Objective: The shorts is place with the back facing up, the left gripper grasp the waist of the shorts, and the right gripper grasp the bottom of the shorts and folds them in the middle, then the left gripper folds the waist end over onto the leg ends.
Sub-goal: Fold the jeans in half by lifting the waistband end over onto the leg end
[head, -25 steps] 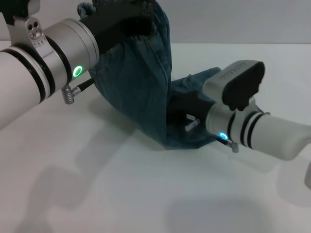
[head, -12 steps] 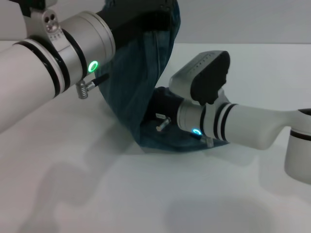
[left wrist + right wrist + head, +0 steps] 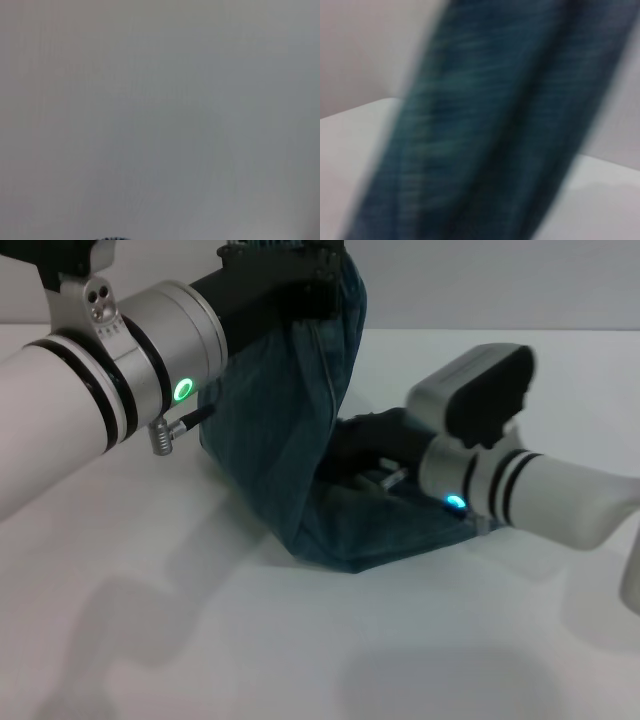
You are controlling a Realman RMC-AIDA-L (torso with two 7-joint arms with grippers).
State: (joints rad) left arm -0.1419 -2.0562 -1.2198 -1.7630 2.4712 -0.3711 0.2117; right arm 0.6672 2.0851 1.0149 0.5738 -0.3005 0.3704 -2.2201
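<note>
While hanging, shorts [image 3: 285, 450] beneath left gripper [image 3: 285, 285] fingers.

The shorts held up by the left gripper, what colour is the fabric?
Blue faded denim; the shorts show best in the head view.

Faded denim cloth shorts [image 3: 290, 450] hang over a smooth, matt white table [image 3: 200, 640].

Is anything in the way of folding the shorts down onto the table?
Nothing loose blocks it. The left end effector holds the shorts up by one end; their lower end lies on the table, where the right end effector sits against the cloth.
</note>
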